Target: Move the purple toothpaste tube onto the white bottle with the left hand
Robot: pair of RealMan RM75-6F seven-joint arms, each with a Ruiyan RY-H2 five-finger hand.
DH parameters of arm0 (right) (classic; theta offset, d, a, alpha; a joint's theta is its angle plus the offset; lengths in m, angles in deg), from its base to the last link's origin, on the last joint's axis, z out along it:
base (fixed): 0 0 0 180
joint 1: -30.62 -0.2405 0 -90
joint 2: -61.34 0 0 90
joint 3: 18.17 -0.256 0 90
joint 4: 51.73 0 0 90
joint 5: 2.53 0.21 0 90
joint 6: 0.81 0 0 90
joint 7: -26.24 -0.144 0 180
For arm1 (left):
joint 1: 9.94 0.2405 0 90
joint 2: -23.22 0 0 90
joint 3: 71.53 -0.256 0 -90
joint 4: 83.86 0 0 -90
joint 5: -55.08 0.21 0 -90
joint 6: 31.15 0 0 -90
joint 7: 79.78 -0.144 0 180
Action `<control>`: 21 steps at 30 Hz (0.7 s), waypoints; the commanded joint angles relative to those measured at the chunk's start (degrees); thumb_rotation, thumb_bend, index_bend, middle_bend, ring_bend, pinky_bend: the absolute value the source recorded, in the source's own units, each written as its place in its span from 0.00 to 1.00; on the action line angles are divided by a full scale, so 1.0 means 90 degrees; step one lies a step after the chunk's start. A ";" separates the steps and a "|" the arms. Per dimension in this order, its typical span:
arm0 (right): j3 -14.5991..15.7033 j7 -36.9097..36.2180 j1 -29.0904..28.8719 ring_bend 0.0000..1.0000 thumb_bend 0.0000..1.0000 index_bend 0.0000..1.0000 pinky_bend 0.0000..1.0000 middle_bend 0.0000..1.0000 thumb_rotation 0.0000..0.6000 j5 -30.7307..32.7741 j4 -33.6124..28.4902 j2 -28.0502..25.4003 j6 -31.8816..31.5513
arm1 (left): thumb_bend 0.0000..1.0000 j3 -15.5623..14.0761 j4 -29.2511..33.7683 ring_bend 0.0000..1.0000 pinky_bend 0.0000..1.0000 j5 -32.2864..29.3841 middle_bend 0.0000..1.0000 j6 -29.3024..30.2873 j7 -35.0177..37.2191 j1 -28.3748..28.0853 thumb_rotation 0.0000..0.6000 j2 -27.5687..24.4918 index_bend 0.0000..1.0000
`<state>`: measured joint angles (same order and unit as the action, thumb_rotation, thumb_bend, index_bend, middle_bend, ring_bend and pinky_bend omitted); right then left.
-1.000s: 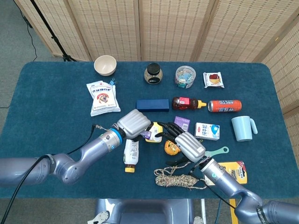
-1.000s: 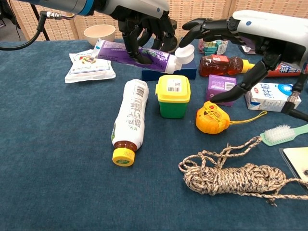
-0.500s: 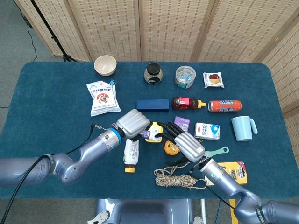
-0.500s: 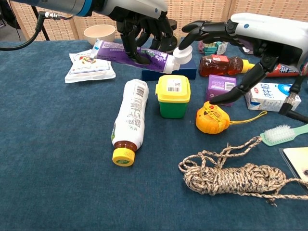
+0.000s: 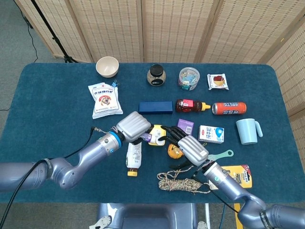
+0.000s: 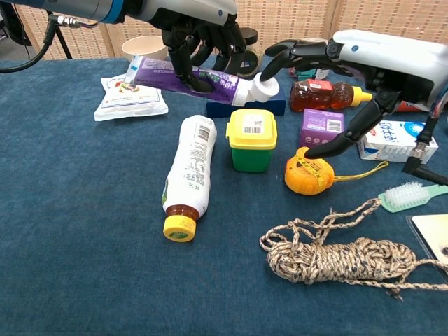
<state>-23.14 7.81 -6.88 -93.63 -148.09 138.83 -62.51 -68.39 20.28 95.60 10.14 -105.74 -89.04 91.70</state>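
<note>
The purple toothpaste tube (image 6: 203,79) with its white cap (image 6: 262,89) hangs level above the table, and my left hand (image 6: 199,31) grips it from above around the middle. In the head view the left hand (image 5: 131,126) covers most of the tube (image 5: 150,138). Below and in front of the tube lies the white bottle (image 6: 189,171) (image 5: 134,156) on its side, its yellow cap toward me. My right hand (image 6: 336,56) (image 5: 189,146) hovers to the right with fingers spread, one fingertip (image 6: 268,63) close by the tube's cap, holding nothing.
Under the tube stand a yellow-lidded green box (image 6: 252,140) and a dark blue box (image 5: 155,107). An orange tape measure (image 6: 308,175), purple box (image 6: 320,126), honey bottle (image 6: 322,94), rope coil (image 6: 336,255) and brush (image 6: 409,196) crowd the right. A snack bag (image 6: 133,94) and bowl (image 6: 143,47) sit far left.
The left hand has carried the tube a little to the left, away from the right hand. The right hand's fingers have followed only slightly.
</note>
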 commanded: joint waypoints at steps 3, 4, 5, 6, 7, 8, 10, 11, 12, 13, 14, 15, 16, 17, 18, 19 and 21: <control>0.0010 -0.0014 -0.0012 0.00 0.00 0.21 0.00 0.00 1.00 0.0008 0.0024 0.0020 0.0007 | 1.00 0.0005 0.0033 0.60 0.59 0.0077 0.54 0.0030 0.0042 0.0064 1.00 -0.0044 0.62; 0.0013 -0.0008 -0.0012 0.00 0.00 0.21 0.00 0.00 1.00 0.0012 0.0031 0.0023 0.0007 | 1.00 0.0009 0.0041 0.60 0.59 0.0098 0.54 0.0044 0.0057 0.0084 1.00 -0.0051 0.62; 0.0019 -0.0011 -0.0012 0.00 0.00 0.21 0.00 0.00 1.00 0.0021 0.0035 0.0029 0.0013 | 1.00 0.0014 0.0051 0.60 0.59 0.0121 0.54 0.0055 0.0070 0.0103 1.00 -0.0058 0.62; 0.0021 -0.0016 -0.0014 0.00 0.00 0.21 0.00 0.00 1.00 0.0029 0.0037 0.0035 0.0020 | 1.00 0.0017 0.0058 0.60 0.59 0.0138 0.54 0.0064 0.0081 0.0116 1.00 -0.0063 0.62; 0.0022 -0.0015 -0.0019 0.00 0.00 0.21 0.00 0.00 1.00 0.0040 0.0044 0.0045 0.0031 | 1.00 0.0025 0.0067 0.60 0.59 0.0166 0.54 0.0079 0.0095 0.0136 1.00 -0.0066 0.62; 0.0022 -0.0013 -0.0022 0.00 0.00 0.21 0.00 0.00 1.00 0.0044 0.0049 0.0053 0.0034 | 1.00 0.0029 0.0074 0.60 0.59 0.0185 0.54 0.0089 0.0101 0.0148 1.00 -0.0070 0.62; 0.0020 -0.0016 -0.0036 0.00 0.00 0.21 0.00 0.00 1.00 0.0053 0.0049 0.0078 0.0052 | 1.00 0.0043 0.0103 0.60 0.59 0.0231 0.54 0.0115 0.0124 0.0182 1.00 -0.0086 0.62; 0.0018 -0.0009 -0.0042 0.00 0.00 0.21 0.00 0.00 1.00 0.0058 0.0053 0.0089 0.0057 | 1.00 0.0048 0.0117 0.60 0.59 0.0249 0.54 0.0125 0.0133 0.0196 1.00 -0.0092 0.62; 0.0014 -0.0006 -0.0050 0.00 0.00 0.21 0.00 0.00 1.00 0.0066 0.0054 0.0106 0.0064 | 1.00 0.0051 0.0130 0.60 0.59 0.0276 0.54 0.0138 0.0139 0.0214 1.00 -0.0101 0.62; 0.0011 -0.0008 -0.0054 0.00 0.00 0.21 0.00 0.00 1.00 0.0072 0.0054 0.0115 0.0069 | 1.00 0.0056 0.0138 0.60 0.59 0.0294 0.54 0.0151 0.0145 0.0228 1.00 -0.0106 0.62; 0.0004 -0.0007 -0.0060 0.00 0.00 0.21 0.00 0.00 1.00 0.0081 0.0055 0.0127 0.0069 | 1.00 0.0065 0.0149 0.60 0.59 0.0319 0.54 0.0175 0.0158 0.0251 1.00 -0.0111 0.62; -0.0002 -0.0005 -0.0063 0.00 0.00 0.21 0.00 0.00 1.00 0.0085 0.0054 0.0136 0.0066 | 1.00 0.0068 0.0156 0.60 0.59 0.0338 0.54 0.0193 0.0164 0.0267 1.00 -0.0113 0.62; -0.0006 -0.0003 -0.0065 0.00 0.00 0.21 0.00 0.00 1.00 0.0088 0.0052 0.0148 0.0062 | 1.00 0.0072 0.0163 0.60 0.59 0.0364 0.54 0.0221 0.0171 0.0293 1.00 -0.0117 0.62; -0.0008 0.0006 -0.0069 0.00 0.00 0.21 0.00 0.00 1.00 0.0093 0.0054 0.0157 0.0063 | 1.00 0.0082 0.0170 0.60 0.59 0.0392 0.54 0.0258 0.0185 0.0323 1.00 -0.0115 0.62; -0.0010 0.0009 -0.0071 0.00 0.00 0.21 0.00 0.00 1.00 0.0099 0.0056 0.0163 0.0066 | 1.00 0.0087 0.0173 0.60 0.59 0.0414 0.54 0.0282 0.0192 0.0343 1.00 -0.0111 0.62; -0.0015 0.0007 -0.0075 0.00 0.00 0.21 0.00 0.00 1.00 0.0109 0.0057 0.0174 0.0067 | 1.00 0.0091 0.0181 0.60 0.59 0.0448 0.54 0.0320 0.0197 0.0374 1.00 -0.0110 0.62; -0.0024 0.0007 -0.0077 0.00 0.00 0.21 0.00 0.00 1.00 0.0122 0.0059 0.0188 0.0062 | 1.00 0.0098 0.0201 0.60 0.59 0.0498 0.54 0.0385 0.0211 0.0425 1.00 -0.0104 0.62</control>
<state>-23.35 7.87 -7.57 -92.54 -147.55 140.52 -61.95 -67.57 21.98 99.88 13.38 -103.93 -85.42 90.73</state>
